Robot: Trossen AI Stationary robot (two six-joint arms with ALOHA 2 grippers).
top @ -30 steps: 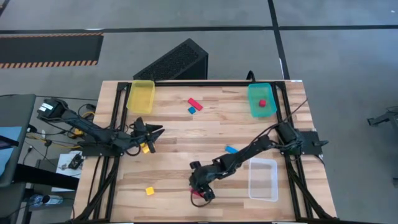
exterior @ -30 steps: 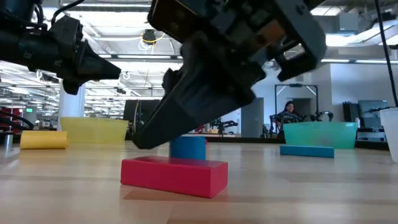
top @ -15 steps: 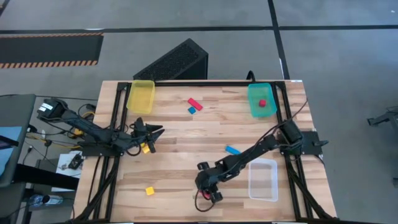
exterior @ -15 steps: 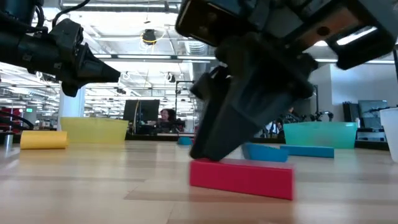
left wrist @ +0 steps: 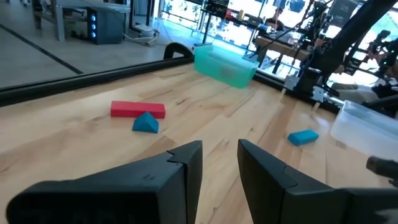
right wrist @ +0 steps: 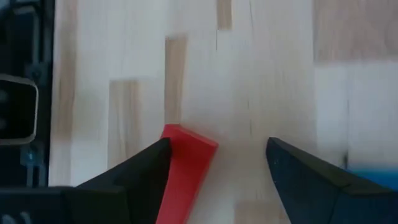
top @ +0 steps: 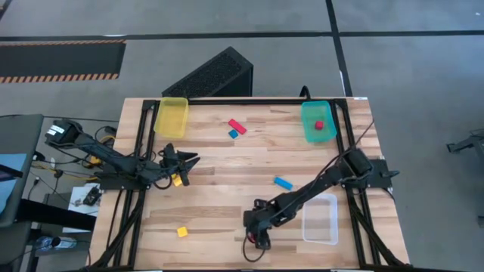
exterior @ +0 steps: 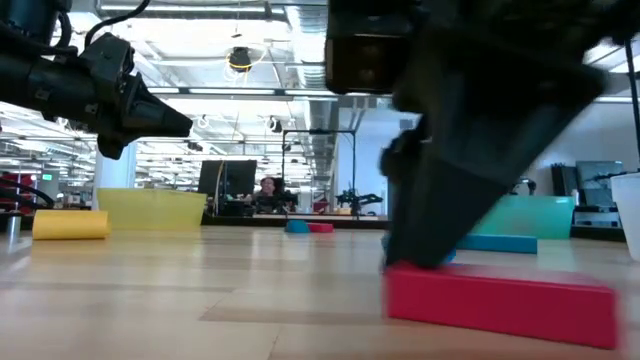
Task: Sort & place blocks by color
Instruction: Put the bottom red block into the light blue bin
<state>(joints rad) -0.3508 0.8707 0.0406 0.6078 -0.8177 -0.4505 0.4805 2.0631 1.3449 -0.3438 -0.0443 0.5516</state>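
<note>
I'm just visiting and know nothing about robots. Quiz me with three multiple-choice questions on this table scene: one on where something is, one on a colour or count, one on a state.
1. Where is the right gripper?
A. over the yellow bin
B. at the table's near edge, beside the clear bin
C. inside the teal bin

2. What colour is the single block in the teal bin?
A. red
B. yellow
C. blue

3. How do the right gripper's fingers stand at the red bar?
A. shut tight with the bar lifted
B. open, one finger against the bar, which lies on the wood
C. open, far above the bar

Answers:
1 B: the high view shows it at the near edge, next to the clear bin.
2 A: one red block lies inside.
3 B: the right wrist view shows spread fingers and the bar flat on the table.
</note>
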